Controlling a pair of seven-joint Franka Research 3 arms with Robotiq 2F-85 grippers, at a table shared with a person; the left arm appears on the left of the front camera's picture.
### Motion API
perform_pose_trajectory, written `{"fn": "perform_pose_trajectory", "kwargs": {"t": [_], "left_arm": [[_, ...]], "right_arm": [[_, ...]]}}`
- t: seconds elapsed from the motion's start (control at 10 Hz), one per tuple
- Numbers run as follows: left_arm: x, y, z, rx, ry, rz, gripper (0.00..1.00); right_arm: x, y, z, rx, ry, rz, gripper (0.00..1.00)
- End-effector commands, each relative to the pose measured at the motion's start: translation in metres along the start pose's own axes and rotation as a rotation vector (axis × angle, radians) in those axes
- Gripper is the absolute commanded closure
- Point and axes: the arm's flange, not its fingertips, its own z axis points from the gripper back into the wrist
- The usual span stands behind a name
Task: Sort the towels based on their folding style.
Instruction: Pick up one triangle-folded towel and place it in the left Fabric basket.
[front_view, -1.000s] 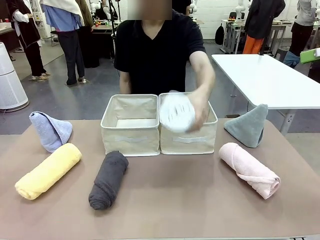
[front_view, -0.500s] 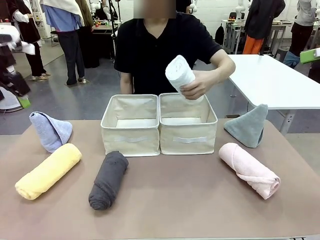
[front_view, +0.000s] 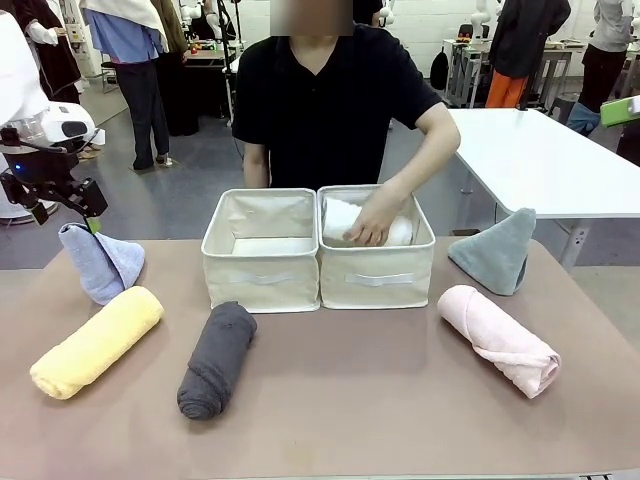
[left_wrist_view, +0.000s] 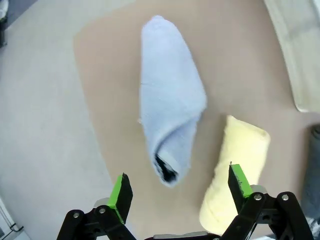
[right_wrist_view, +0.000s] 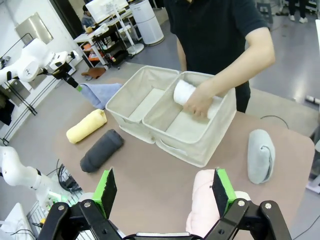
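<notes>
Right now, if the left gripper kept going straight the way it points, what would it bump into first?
Probably the light blue towel, though depth is unclear. It lies right ahead between the left gripper's open fingers, with the yellow towel off to one side.

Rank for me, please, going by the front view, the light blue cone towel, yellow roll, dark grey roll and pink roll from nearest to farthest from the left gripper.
From the left gripper:
1. The light blue cone towel, just beneath it, far left.
2. The yellow roll, front left.
3. The dark grey roll, left of centre.
4. The pink roll, far right.
</notes>
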Motion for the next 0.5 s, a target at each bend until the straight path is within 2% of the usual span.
{"fn": "perform_pose_trajectory", "kwargs": {"t": [0.0, 0.1, 0.2, 0.3, 0.4], "left_arm": [[0.0026, 0.002, -0.0114, 0.086, -0.005, 0.042, 0.0], [0.0038, 0.0013, -0.0177, 0.034, -0.003, 0.045, 0.0], [0.0041, -0.0005, -0.0143, -0.075, -0.02, 0.039, 0.0], [0.0042, 0.0049, -0.0133, 0.038, -0.002, 0.017, 0.0], [0.0042, 0.0049, -0.0133, 0.038, -0.002, 0.017, 0.0]], "right_arm": [[-0.001, -0.0006, -0.0013, 0.026, -0.004, 0.012, 0.0], [-0.001, -0.0006, -0.0013, 0.026, -0.004, 0.012, 0.0], [-0.001, -0.0006, -0.0013, 0.026, -0.004, 0.012, 0.0], [-0.001, -0.0006, -0.0013, 0.026, -0.004, 0.012, 0.0], [-0.001, -0.0006, -0.0013, 0.026, -0.004, 0.012, 0.0]]}}
